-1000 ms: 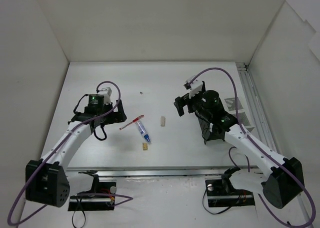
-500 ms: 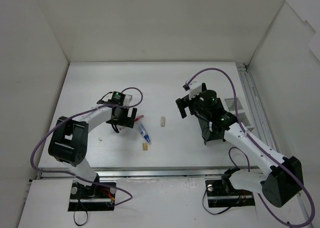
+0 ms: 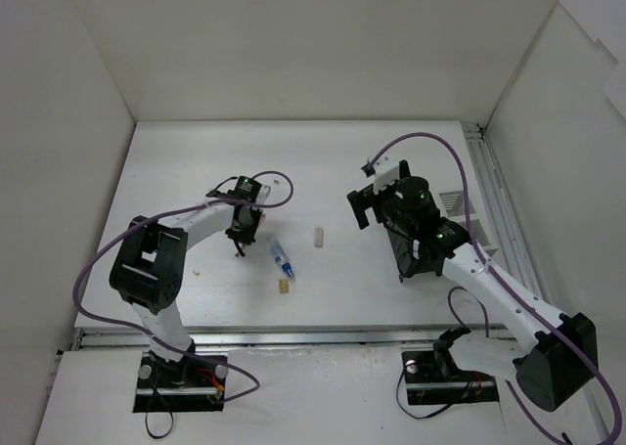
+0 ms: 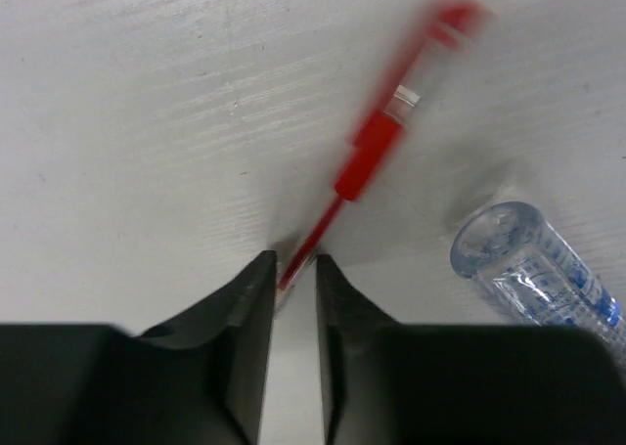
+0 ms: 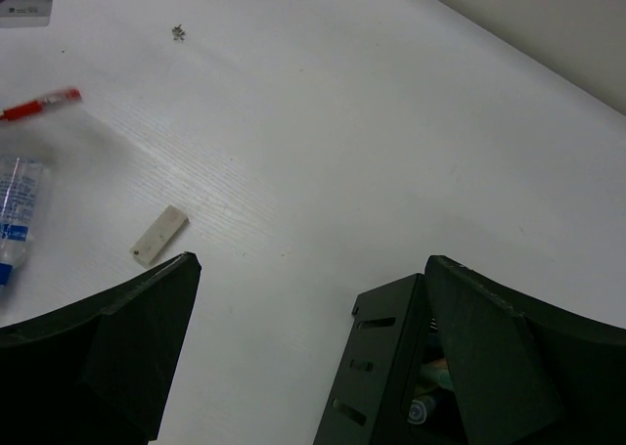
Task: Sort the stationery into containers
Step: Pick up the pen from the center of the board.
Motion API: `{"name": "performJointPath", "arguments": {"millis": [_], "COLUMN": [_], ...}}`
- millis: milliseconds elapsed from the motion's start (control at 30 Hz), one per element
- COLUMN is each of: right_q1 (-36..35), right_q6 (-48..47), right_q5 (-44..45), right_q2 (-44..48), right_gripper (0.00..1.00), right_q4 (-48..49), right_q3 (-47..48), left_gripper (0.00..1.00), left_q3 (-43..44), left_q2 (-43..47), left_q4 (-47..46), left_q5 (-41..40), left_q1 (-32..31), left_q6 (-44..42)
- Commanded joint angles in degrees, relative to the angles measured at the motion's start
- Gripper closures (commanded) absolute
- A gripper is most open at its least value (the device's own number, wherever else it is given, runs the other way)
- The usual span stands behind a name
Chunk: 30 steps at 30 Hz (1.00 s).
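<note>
**Left gripper closes on the red pen, right gripper waits open**

The left gripper point(image 4: 294, 261) is down at the table point(image 3: 196, 152), left of the middle. Its two fingers stand almost together, and the thin end of the red pen point(image 4: 372, 152) sits in the narrow gap between them. The rest of the pen runs away from the fingers, up and to the right in the left wrist view, and it looks blurred there. Just beside the pen, on its right, lies the clear tube point(image 4: 533, 269) with blue print, on its side and apart from the fingers.

Two beige eraser blocks lie on the bare table. One eraser block point(image 3: 318, 236) is between the two arms. The other eraser block point(image 3: 284, 286) is nearer to the arm bases, close below the blue tip of the tube.

The right gripper point(image 5: 308, 261) hangs above the table with its jaws wide apart and with nothing between them. The black mesh organiser point(image 5: 377, 367) stands under the right arm's wrist, and some coloured items are inside. The white slotted box point(image 3: 460, 207) stands behind the right arm, near the right edge of the table
</note>
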<state>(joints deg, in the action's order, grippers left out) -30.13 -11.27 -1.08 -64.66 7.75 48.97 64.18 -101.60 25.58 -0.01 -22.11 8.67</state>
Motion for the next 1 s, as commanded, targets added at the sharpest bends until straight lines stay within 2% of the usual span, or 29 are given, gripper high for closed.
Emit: {"name": "performJointPath", "arguments": {"millis": [0, 67, 133, 167, 433, 533, 667, 767, 967], "right_q1": [0.0, 0.0, 0.0, -0.1, 0.1, 0.2, -0.5, -1.2, -4.0], "right_q6": [-0.7, -0.8, -1.0, -1.0, 0.1, 3.3, 7.7, 11.0, 22.9], "right_q5": [2.9, 3.5, 3.6, 3.8, 2.1, -2.3, -5.8, -9.3, -12.7], "right_q2": [1.9, 2.3, 2.9, 3.1, 4.5, 3.1, 0.3, -1.5, -6.3], "right_gripper": [0.02, 0.02, 0.02, 0.02, 0.02, 0.02, 0.02, 0.02, 0.02], "right_q4": [3.5, 3.6, 3.7, 3.7, 5.3, 4.9, 6.2, 11.7, 29.1], "right_q3": [0.4, 0.2, 0.1, 0.0, -0.8, 0.9, 2.4, 1.7, -0.4], "left_gripper": [0.89, 0.95, 0.96, 1.0, 1.0, 1.0, 1.0, 1.0, 1.0], "left_q3": [0.8, -0.3, -1.0, -1.1, -0.4, 0.9, 2.1, 0.5, -4.2], "left_q2": [1.3, 2.4, 2.5, 2.7, 3.6, 6.6, 15.1, 21.9, 28.7], "left_q4": [0.3, -1.0, -2.1, -2.2, -1.7, -1.8, -2.1, -4.3, -9.0], "left_q5": [-2.1, -2.1, -1.6, -1.1, 2.8, 1.4, 1.9, 4.2, 12.0], "left_q1": [-0.2, -0.2, -0.2, -0.2, 2.2, 2.2, 2.2, 1.1, -0.9], "left_q6": [-0.8, -0.5, -0.7, -0.7, 0.2, 0.7, 0.7, 0.3, 0.6]}}
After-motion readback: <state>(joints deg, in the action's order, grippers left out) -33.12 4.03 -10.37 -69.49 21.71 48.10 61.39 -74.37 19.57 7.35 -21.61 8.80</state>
